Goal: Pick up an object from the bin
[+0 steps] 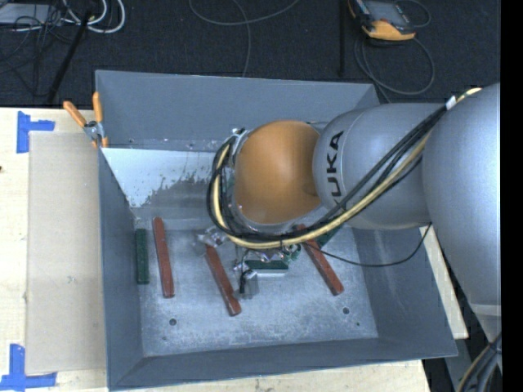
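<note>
My gripper (248, 279) hangs low over the middle of the bin floor, mostly hidden under the arm's orange cover. Right beside it, on its left, a reddish-brown stick (222, 281) lies slanted, its lower end pointing to the bin's front. A second reddish-brown stick (325, 270) lies slanted just to the gripper's right, its upper end hidden beneath the arm. Whether the gripper touches either stick I cannot tell.
Further left on the floor lie a third reddish-brown stick (163, 258) and, next to it, a shorter dark green stick (142, 256), both nearly parallel to the left wall. The arm and its cables cover the bin's back right.
</note>
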### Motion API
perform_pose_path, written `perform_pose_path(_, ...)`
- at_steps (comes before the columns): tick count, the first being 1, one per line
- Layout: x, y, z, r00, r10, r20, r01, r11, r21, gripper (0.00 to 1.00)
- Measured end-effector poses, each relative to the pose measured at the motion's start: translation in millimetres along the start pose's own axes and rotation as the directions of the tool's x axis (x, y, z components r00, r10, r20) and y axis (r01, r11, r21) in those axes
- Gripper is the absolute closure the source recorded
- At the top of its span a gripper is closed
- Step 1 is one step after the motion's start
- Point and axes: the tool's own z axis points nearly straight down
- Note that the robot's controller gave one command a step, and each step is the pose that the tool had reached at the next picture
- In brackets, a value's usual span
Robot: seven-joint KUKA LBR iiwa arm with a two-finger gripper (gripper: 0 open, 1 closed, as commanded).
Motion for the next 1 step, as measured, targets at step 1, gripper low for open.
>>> perform_pose_path(1, 7.9, -6.5, 31.9, 0.999, -0.052, -0.004, 0.052, 0.999, -0.002, 0.00)
